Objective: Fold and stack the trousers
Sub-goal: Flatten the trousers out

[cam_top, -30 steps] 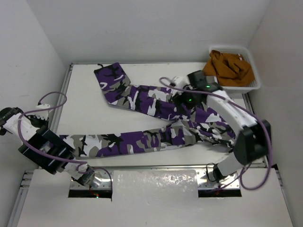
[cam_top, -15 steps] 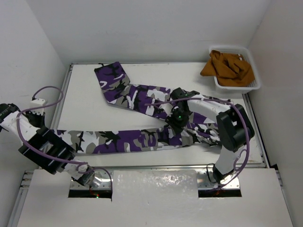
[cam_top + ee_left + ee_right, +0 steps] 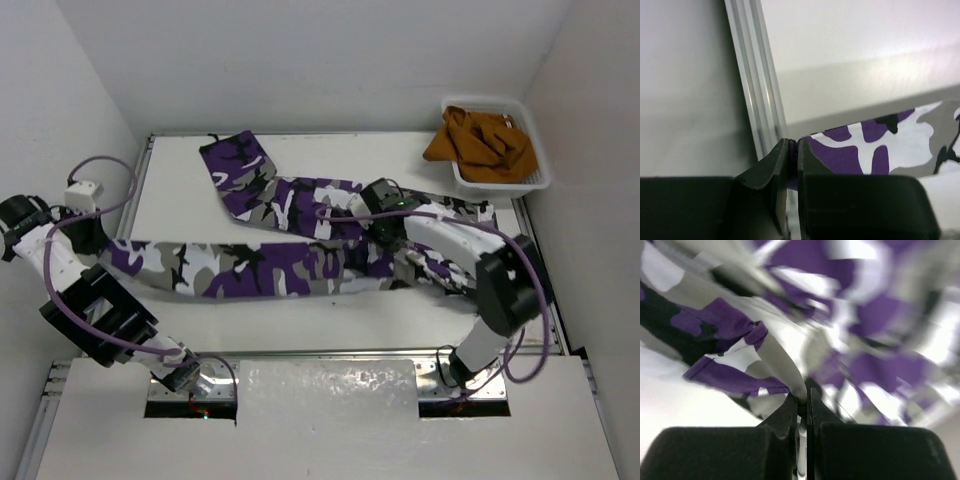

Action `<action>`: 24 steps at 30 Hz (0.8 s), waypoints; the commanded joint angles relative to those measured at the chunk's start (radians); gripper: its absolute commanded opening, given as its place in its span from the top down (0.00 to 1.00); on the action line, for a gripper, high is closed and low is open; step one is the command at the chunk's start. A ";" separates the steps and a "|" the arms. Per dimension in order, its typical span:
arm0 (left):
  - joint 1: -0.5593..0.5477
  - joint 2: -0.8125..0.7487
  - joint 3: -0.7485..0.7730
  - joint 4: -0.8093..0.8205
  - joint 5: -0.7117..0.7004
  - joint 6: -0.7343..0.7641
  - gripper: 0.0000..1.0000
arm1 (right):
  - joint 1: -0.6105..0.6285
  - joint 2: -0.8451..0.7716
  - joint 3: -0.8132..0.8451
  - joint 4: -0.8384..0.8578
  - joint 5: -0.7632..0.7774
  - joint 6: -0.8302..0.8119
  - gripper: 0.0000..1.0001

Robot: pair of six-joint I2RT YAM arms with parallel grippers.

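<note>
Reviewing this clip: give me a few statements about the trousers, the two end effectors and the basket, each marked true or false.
1. The left end effector is shut on the end of one leg of the trousers, at the left side of the table. True.
2. The right end effector hangs open above the fabric. False: it is shut on a fold of the trousers.
3. The orange-brown garment lies in the white basket. True.
4. The trousers are folded into a stack. False: they lie spread out, both legs reaching left.
</note>
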 commanded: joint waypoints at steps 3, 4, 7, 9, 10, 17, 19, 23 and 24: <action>-0.037 -0.049 0.078 0.490 0.190 -0.403 1.00 | -0.020 -0.242 0.007 0.225 0.454 0.038 1.00; -0.037 -0.053 0.072 0.558 0.204 -0.425 1.00 | -0.020 -0.270 -0.013 0.245 0.463 0.041 1.00; -0.035 -0.082 0.031 0.546 0.248 -0.376 1.00 | 0.017 -0.386 -0.172 0.328 0.435 0.026 1.00; -0.029 -0.095 -0.002 0.420 0.259 -0.226 0.98 | 0.060 -0.457 -0.329 0.396 0.330 -0.020 1.00; -0.025 -0.096 -0.040 0.378 0.248 -0.122 0.95 | 0.125 -0.470 -0.413 0.425 0.283 -0.028 1.00; 0.107 -0.093 -0.239 0.103 0.074 0.288 0.86 | 0.270 -0.453 -0.547 0.331 0.022 0.096 0.68; 0.164 -0.084 -0.266 0.057 0.048 0.415 0.84 | 0.278 -0.497 -0.581 0.310 -0.044 0.102 0.55; 0.316 0.020 -0.191 -0.157 -0.018 0.601 0.70 | 0.279 -0.589 -0.618 0.291 -0.124 0.037 0.51; 0.336 0.043 -0.134 -0.198 -0.026 0.648 0.69 | 0.279 -0.597 -0.616 0.269 -0.148 0.023 0.50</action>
